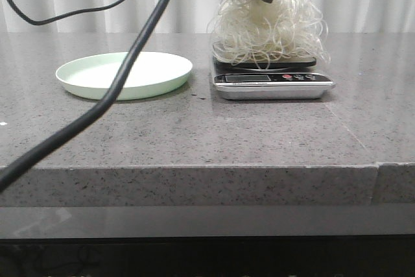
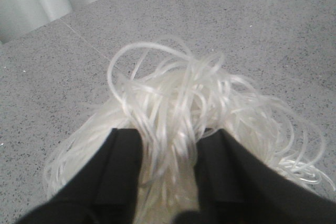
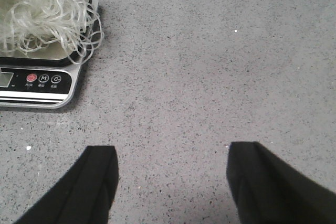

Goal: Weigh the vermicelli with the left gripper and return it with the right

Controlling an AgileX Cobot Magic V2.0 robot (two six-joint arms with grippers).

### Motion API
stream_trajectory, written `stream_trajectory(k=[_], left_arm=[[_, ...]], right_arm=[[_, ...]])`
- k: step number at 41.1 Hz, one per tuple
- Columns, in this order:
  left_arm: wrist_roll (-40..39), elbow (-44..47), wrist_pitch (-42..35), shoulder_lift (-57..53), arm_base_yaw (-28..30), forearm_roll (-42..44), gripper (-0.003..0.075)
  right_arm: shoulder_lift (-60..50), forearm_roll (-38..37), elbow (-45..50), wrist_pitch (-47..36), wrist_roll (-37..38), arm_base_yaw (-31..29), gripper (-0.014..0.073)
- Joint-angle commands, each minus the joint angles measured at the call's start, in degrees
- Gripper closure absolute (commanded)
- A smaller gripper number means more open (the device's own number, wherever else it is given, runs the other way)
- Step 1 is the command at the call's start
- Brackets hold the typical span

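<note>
Fingers (image 2: 123, 171) of the left gripper (image 2: 168, 174) are closed around the top of the vermicelli (image 1: 269, 27), with strands bunched between the two black pads and spilling out ahead of them. Below the fingers, the loose white tangle hangs down onto the platform of the digital kitchen scale (image 1: 272, 81); its lower strands touch the platform, and a few loops trail over the edge just beside it. Whether the full weight rests on the scale cannot be told while the grip holds. Well apart from these fingers, off to the robot's left, the pale green plate (image 1: 123, 74) sits bare on the grey stone table (image 1: 194, 128). A black cable (image 1: 130, 63) crosses in front of it. The right gripper (image 3: 170, 182) hovers over bare table with its fingers spread wide and nothing between them, the scale lying ahead of them and to one side. By this showing, the weighing half is nearly placed but not released; letting go, reading, and the right-hand return all seem left to do.
</note>
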Motion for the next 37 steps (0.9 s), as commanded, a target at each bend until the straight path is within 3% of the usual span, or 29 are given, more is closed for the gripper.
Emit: stream_trajectory(k=[1,13,31,37], left_arm=[[-0.2,-2.3,-4.6,-3.9,-0.4,-0.6,0.0278],[-0.2,-2.3,0.8,-11.3,-0.7,-0.6,0.0258],[-0.2,-1.0,26.8,-33.5,-0.7,-0.8,0.0260],[-0.2,5.6,28.5,-41.8,-0.7,-0.8,0.0261]], right_arm=[[0.3,-0.6,-1.6,-4.1,-0.2,-0.3,0.0048],[0.3,-0.6,-1.6,-4.3,-0.2,-0.3,0.0048],[0.3,-0.6,-1.6,-6.1,-0.2,-0.3,0.0048],[0.3,-0.6,-1.6,-5.8,-0.2,-0.3,0.0048]])
